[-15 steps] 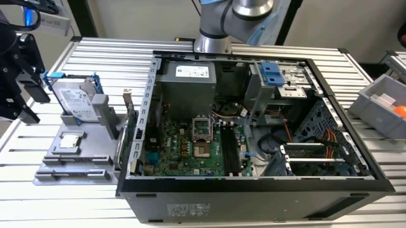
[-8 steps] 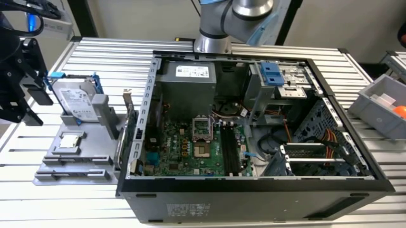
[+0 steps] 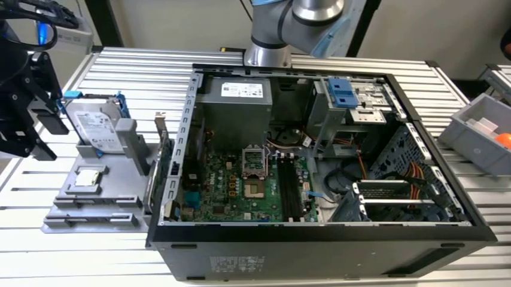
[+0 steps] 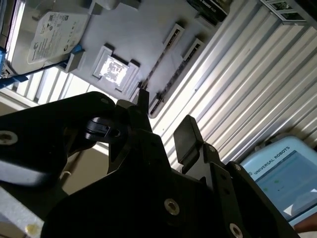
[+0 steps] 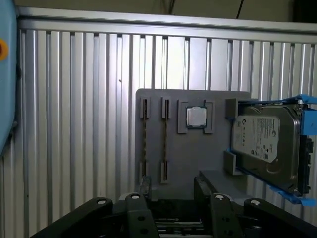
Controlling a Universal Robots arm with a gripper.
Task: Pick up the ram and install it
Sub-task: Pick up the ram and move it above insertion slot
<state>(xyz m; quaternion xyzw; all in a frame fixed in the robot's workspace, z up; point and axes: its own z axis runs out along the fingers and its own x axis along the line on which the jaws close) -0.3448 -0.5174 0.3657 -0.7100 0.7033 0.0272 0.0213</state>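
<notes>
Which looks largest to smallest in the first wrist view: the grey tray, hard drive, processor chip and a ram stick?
1. Grey tray.
2. Hard drive.
3. Processor chip or ram stick: the stick stands edge-on, longer than the chip but far thinner, so their order is unsure.

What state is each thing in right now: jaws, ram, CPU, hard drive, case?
Gripper: jaws open, holding nothing.
Ram: two sticks on edge in the gray tray, not picked up.
CPU: lying flat in its tray pocket.
Hard drive: in a blue bracket, propped on the tray.
Computer case: side open, motherboard exposed.
Memory slots: look empty.
</notes>
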